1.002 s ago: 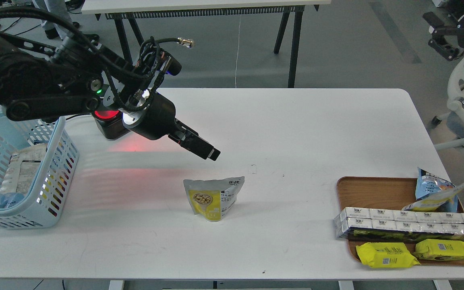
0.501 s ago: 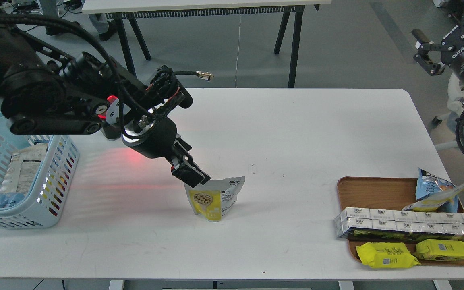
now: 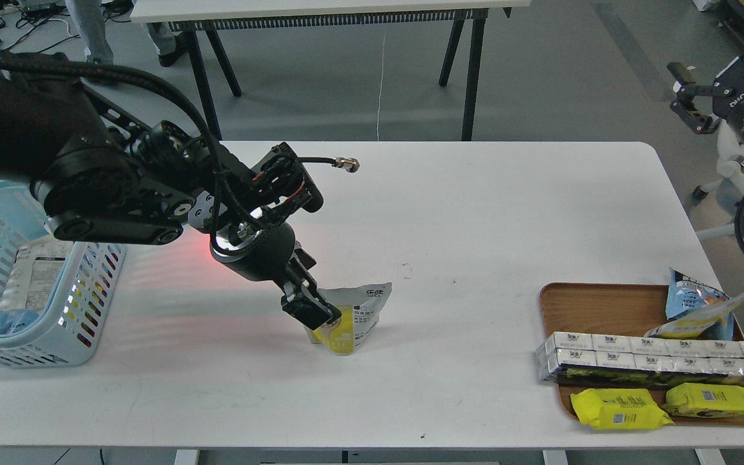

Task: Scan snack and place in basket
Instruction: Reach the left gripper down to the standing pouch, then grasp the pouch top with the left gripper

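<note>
The snack (image 3: 352, 320) is a small pouch, yellow and grey-white with dark print. It stands upright near the middle of the white table. The basket (image 3: 97, 284) is light blue with slotted sides. It sits at the table's left edge, well apart from the pouch.
</note>
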